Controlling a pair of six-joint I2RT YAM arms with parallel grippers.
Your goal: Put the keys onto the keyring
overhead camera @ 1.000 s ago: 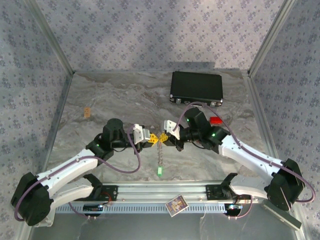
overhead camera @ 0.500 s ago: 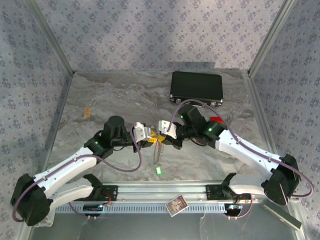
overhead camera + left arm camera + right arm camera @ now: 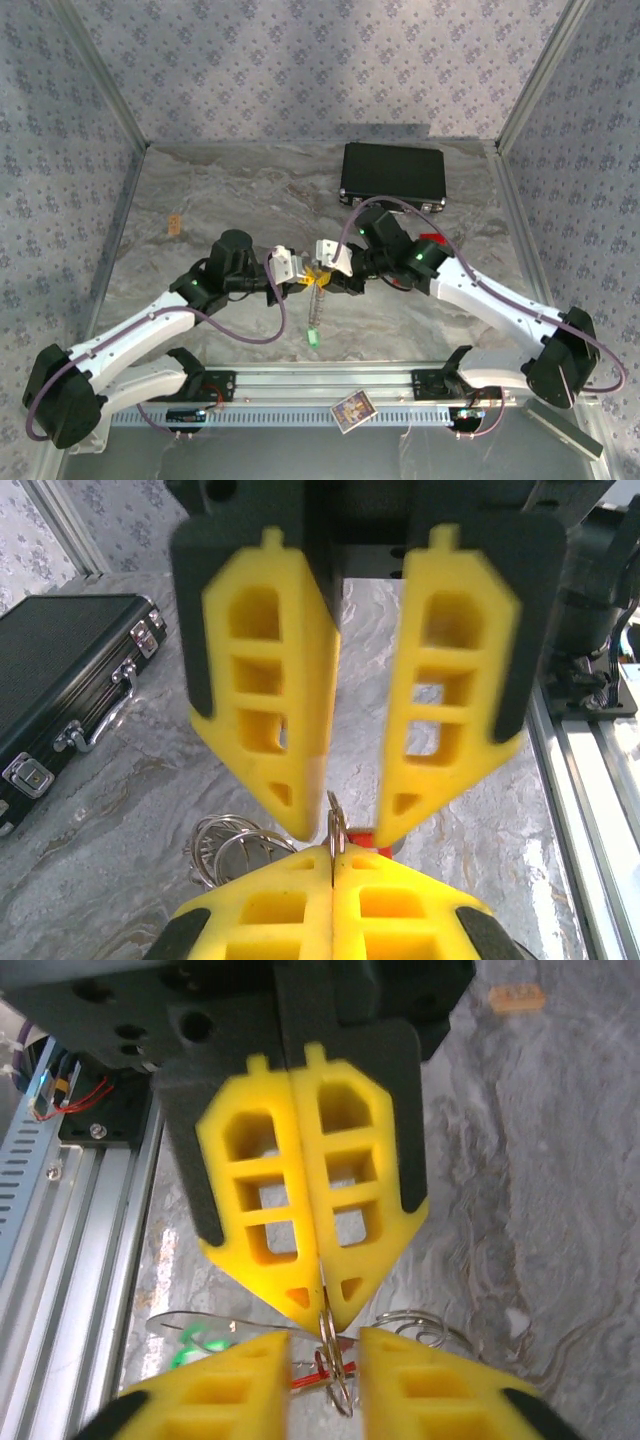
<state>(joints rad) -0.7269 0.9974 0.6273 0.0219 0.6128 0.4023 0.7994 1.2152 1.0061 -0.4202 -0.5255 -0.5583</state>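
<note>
Keyring pinched for threading
Left gripper (image 3: 333, 855) clamps the keyring (image 3: 335, 818) upright, probably to steady it. Right gripper (image 3: 325, 1345) faces it, fingers parted, gripping nothing, red key (image 3: 308, 1378) just beside.

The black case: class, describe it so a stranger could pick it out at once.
Start at the far side of the marbled table, right of centre. There lies the black case, flat and shut. Unlike anything nearby, it is a large rectangle with silvery latches.
</note>
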